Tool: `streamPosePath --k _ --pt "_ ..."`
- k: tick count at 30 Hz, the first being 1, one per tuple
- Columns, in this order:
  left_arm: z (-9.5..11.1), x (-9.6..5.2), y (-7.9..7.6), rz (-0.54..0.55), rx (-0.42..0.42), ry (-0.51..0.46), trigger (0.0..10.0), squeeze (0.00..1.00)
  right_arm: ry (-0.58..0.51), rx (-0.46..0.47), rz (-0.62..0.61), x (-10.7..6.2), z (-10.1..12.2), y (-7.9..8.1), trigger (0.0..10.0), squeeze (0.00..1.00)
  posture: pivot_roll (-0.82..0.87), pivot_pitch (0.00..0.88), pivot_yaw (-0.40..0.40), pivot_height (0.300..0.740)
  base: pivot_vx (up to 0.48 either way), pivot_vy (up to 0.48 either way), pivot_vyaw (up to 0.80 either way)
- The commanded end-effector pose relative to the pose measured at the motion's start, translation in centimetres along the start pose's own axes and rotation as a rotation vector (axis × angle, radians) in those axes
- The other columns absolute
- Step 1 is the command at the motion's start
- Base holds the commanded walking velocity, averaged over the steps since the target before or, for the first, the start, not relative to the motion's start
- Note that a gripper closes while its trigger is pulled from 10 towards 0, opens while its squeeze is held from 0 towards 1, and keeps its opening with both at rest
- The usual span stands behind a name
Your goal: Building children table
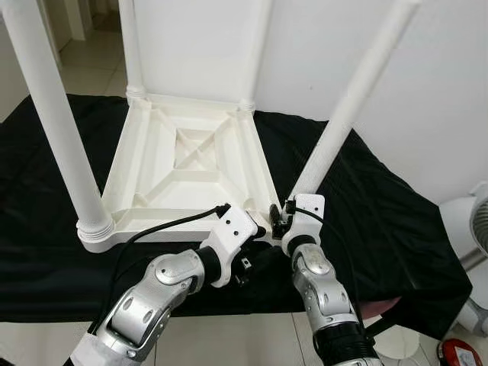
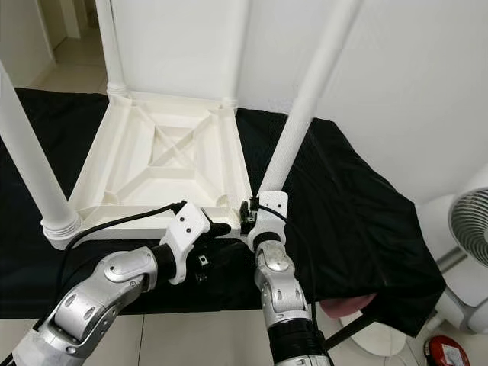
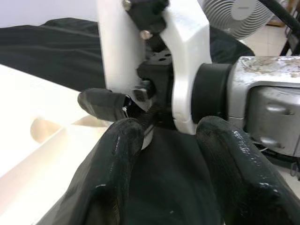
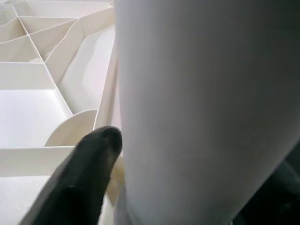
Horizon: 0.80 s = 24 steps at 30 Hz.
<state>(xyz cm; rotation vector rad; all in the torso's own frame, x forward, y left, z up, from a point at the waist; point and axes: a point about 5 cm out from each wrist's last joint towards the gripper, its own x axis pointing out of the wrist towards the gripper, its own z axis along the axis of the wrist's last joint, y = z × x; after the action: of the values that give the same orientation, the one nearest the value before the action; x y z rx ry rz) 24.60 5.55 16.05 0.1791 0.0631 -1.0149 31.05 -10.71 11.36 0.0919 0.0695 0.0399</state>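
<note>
Left eye view | right gripper (image 1: 280, 221) fingers clasp table leg (image 1: 347, 114) | left gripper (image 1: 255, 232) fingers apart | fan (image 1: 474, 236) nearby

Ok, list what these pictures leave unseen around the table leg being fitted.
- Base of the near right leg in its socket: eye views, hidden by the right gripper.
- Tops of all four legs: cut off by the upper edge.
- Upturned table top near right corner: covered by both grippers.
</note>
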Motion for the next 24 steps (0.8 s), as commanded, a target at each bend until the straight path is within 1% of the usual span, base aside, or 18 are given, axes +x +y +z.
streamPosePath --k 1,4,6,8,9,10,11,12,13,14,15,16,17,18,19,21,22,24 --pt "-0.1 0.1 -0.2 -0.015 0.006 0.004 10.0 0.00 -0.004 0.006 -0.002 -0.1 0.1 -0.4 10.0 1.00 0.04 0.000 -0.161 0.740 0.000 0.000 0.00" --pt "-0.1 0.0 -0.3 -0.015 0.007 0.005 10.0 0.00 -0.046 -0.002 0.018 -0.8 0.5 -1.4 10.0 1.00 0.04 0.000 -0.160 0.740 0.000 0.000 0.00" --pt "-0.1 0.0 -0.3 -0.015 0.007 0.005 10.0 0.00 -0.046 -0.002 0.018 -0.8 0.5 -1.4 10.0 1.00 0.04 0.000 -0.160 0.740 0.000 0.000 0.00" --pt "-0.1 0.0 -0.2 -0.016 0.007 0.005 10.0 0.00 -0.075 -0.008 0.060 -1.6 0.6 -2.3 10.0 1.00 0.04 0.000 -0.160 0.740 0.000 0.000 0.00" --pt "-0.1 0.0 -0.2 -0.016 0.007 0.005 10.0 0.00 -0.075 -0.008 0.060 -1.6 0.6 -2.3 10.0 1.00 0.04 0.000 -0.160 0.740 0.000 0.000 0.00" --pt "-0.1 0.0 -0.2 -0.016 0.008 0.006 10.0 0.00 -0.080 -0.004 0.077 -1.8 0.5 -2.6 10.0 1.00 0.04 0.000 -0.160 0.740 0.000 0.000 0.00" --pt "-0.1 0.0 -0.2 -0.016 0.008 0.006 10.0 0.00 -0.075 0.001 0.133 -2.2 0.2 -2.9 10.0 1.00 0.03 0.000 -0.156 0.740 0.000 0.000 0.00" --pt "-0.1 0.1 -0.2 -0.017 0.009 0.005 10.0 0.00 -0.046 0.018 0.183 -2.6 -0.3 -3.2 10.0 1.00 0.03 0.000 -0.156 0.740 0.000 0.000 0.00" --pt "-0.1 0.1 -0.2 -0.017 0.009 0.005 10.0 0.00 -0.046 0.018 0.183 -2.6 -0.3 -3.2 10.0 1.00 0.03 0.000 -0.156 0.740 0.000 0.000 0.00" --pt "-0.1 0.1 -0.2 -0.018 0.010 0.004 10.0 0.00 -0.034 0.018 0.243 -3.1 -0.8 -3.7 10.0 0.00 0.03 0.000 -0.155 0.740 0.000 0.000 0.00" --pt "-0.1 0.1 -0.2 -0.019 0.011 0.003 10.0 0.00 -0.028 0.017 0.281 -3.4 -1.1 -4.0 10.0 0.00 0.03 0.000 -0.155 0.740 0.000 0.000 0.00" --pt "0.0 0.2 -0.2 -0.019 0.011 0.003 10.0 0.00 -0.035 -0.014 0.344 -3.7 -1.2 -4.4 10.0 0.00 0.02 0.000 -0.150 0.740 0.000 0.000 0.00" --pt "0.0 0.2 -0.2 -0.019 0.011 0.003 10.0 0.00 -0.035 -0.014 0.344 -3.7 -1.2 -4.4 10.0 0.00 0.02 0.000 -0.150 0.740 0.000 0.000 0.00" --pt "0.0 0.2 -0.2 -0.019 0.010 0.002 10.0 0.00 -0.042 -0.039 0.386 -3.9 -1.3 -4.7 10.0 0.00 0.02 0.000 -0.150 0.740 0.000 0.000 0.00" --pt "0.0 0.2 -0.2 -0.019 0.010 0.002 10.0 0.00 -0.042 -0.039 0.386 -3.9 -1.3 -4.7 10.0 0.00 0.02 0.000 -0.150 0.740 0.000 0.000 0.00" --pt "0.0 0.2 -0.2 -0.022 0.010 0.002 10.0 0.00 -0.061 -0.079 0.438 -3.4 -0.7 -5.8 10.0 0.00 0.02 0.000 -0.144 0.740 0.000 0.000 0.00" --pt "0.0 0.2 -0.2 -0.022 0.010 0.002 10.0 0.00 -0.061 -0.079 0.438 -3.4 -0.7 -5.8 10.0 0.00 0.02 0.000 -0.144 0.740 0.000 0.000 0.00" --pt "0.0 0.2 -0.1 -0.025 0.011 0.002 10.0 0.00 -0.080 -0.109 0.457 -2.7 0.1 -6.7 10.0 0.00 0.02 0.000 -0.142 0.740 0.000 0.000 0.00"
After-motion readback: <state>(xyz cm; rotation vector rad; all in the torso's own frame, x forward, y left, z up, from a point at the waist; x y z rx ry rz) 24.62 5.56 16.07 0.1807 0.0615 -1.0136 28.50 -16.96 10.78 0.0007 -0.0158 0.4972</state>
